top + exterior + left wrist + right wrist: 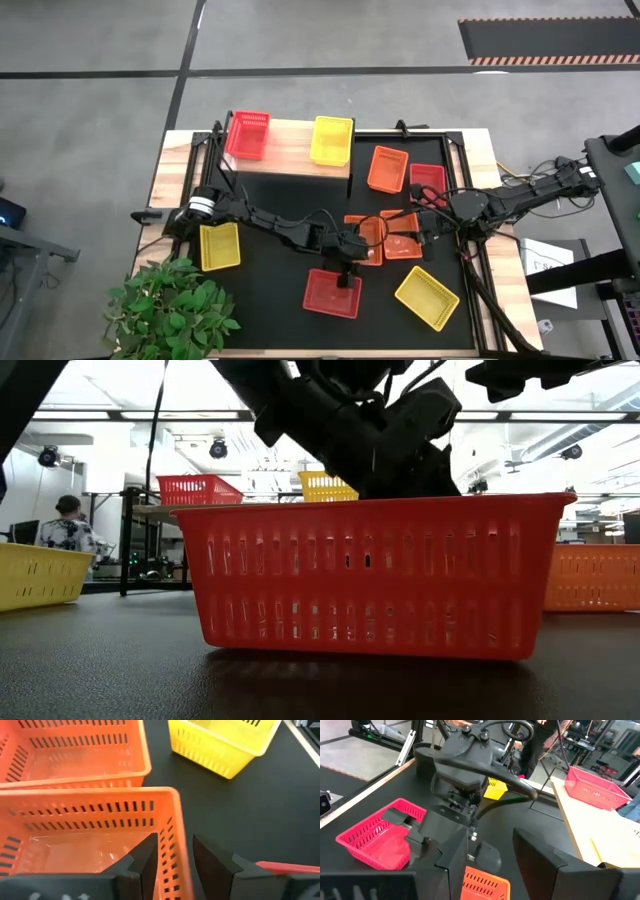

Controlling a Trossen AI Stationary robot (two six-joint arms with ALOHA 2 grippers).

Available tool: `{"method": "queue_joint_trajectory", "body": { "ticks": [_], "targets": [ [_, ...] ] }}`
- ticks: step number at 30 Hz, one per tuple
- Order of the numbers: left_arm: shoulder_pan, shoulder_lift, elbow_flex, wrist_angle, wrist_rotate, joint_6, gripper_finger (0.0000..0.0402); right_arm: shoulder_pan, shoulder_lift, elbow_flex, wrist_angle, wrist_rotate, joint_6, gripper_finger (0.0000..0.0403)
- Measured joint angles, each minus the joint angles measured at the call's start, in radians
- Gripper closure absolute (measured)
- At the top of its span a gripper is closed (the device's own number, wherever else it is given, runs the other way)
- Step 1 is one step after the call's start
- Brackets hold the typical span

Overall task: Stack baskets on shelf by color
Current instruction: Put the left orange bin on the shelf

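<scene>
At mid-table we see the left gripper [174, 862] straddling the side wall of an orange basket [85, 832], jaws parted, one finger on either side and not yet pinching. The right gripper [490, 865] hovers open just beside it. On the wooden shelf [290, 150] sit a red basket [248, 134] and a yellow basket [332, 140]; other baskets lie scattered on the black mat [270, 270].

Red basket [248, 134] and yellow basket [332, 140] on wooden shelf [290, 155], orange basket [388, 168] on black mat [270, 270]
</scene>
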Motion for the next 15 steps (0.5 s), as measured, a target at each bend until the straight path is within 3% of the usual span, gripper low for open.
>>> {"method": "queue_joint_trajectory", "body": {
  "ticks": [7, 12, 15],
  "targets": [
    [0.011, 0.000, -0.005, -0.007, 0.071, -0.001, 0.0271, 0.000, 0.000, 0.000, 0.000, 0.000, -0.003, 0.0252],
    [0.022, 0.008, -0.006, -0.004, 0.060, 0.001, 0.0224, 0.000, 0.000, 0.000, 0.000, 0.000, -0.007, 0.0252],
    [0.032, 0.008, -0.006, -0.001, 0.057, 0.006, 0.0220, 0.000, 0.000, 0.000, 0.000, 0.000, -0.008, 0.0252]
  ]
}}
